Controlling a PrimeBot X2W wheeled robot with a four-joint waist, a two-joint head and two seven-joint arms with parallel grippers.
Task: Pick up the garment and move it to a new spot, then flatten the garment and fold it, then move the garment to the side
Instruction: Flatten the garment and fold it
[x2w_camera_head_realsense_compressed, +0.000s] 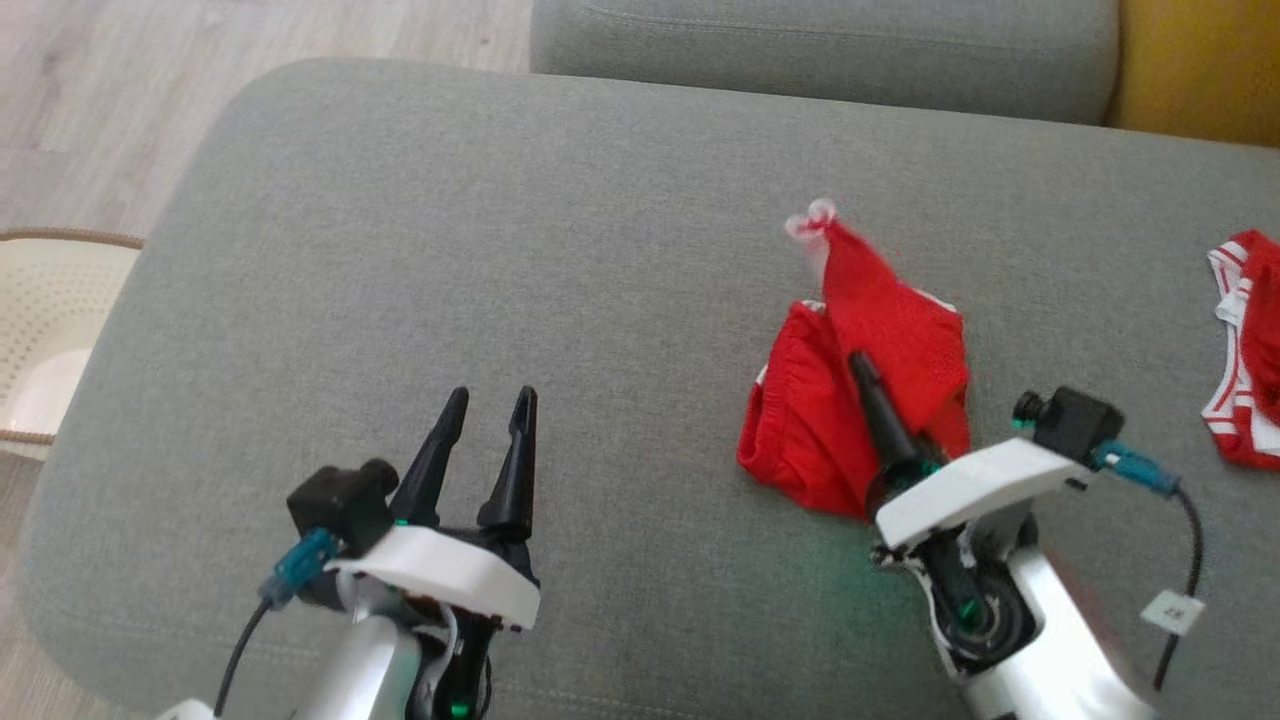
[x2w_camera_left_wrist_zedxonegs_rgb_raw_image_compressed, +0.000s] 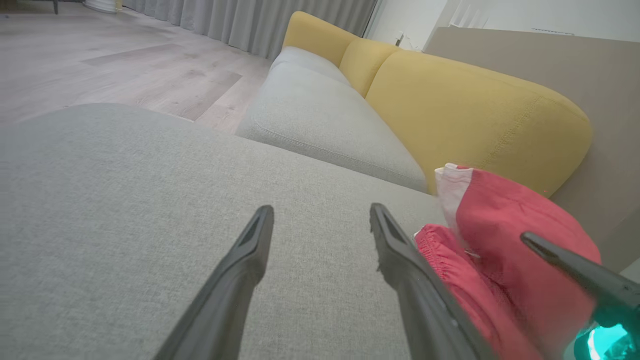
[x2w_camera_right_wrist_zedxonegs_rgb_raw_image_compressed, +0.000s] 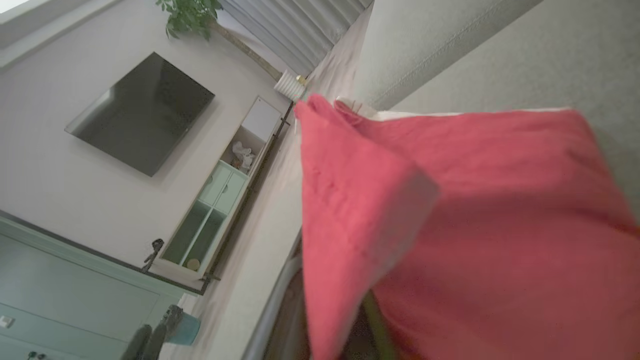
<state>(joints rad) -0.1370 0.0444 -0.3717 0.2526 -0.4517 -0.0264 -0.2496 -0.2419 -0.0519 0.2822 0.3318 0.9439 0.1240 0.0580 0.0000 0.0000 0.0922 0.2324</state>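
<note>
While the left gripper (x2w_camera_head_realsense_compressed: 490, 398) hovers over bare fabric near the cushion's front edge, fingers spread wide and holding nothing, all the action is on the right! The right gripper (x2w_camera_head_realsense_compressed: 858, 362) has its fingers clenched, and a flap of the red garment (x2w_camera_head_realsense_compressed: 800, 420) stands up around them. It reads as a pinch on that flap, though the cloth hides the contact itself. The garment sits on the right half of the grey cushion (x2w_camera_head_realsense_compressed: 500, 200), nearer the front edge than the back. Part of it is bunched on the surface and part is lifted, and its far tip with the pale trim is blurred.

So where could this come unstuck? First, the grip: thin cloth between narrow fingers could slide free partway through the carry, and the flap would drop in a heap. Second, the lower part looks gathered, not flat, so any fold laid over it now would probably land crooked and trap wrinkles. Third, nothing pins that lower layer. The left gripper is well apart from it, so a pull on the flap may drag the whole piece along instead of turning it over. And watch the right edge: a second garment (x2w_camera_head_realsense_compressed: 1245, 350), red with white stripes, lies there, and a drift that way could tangle the two.
</note>
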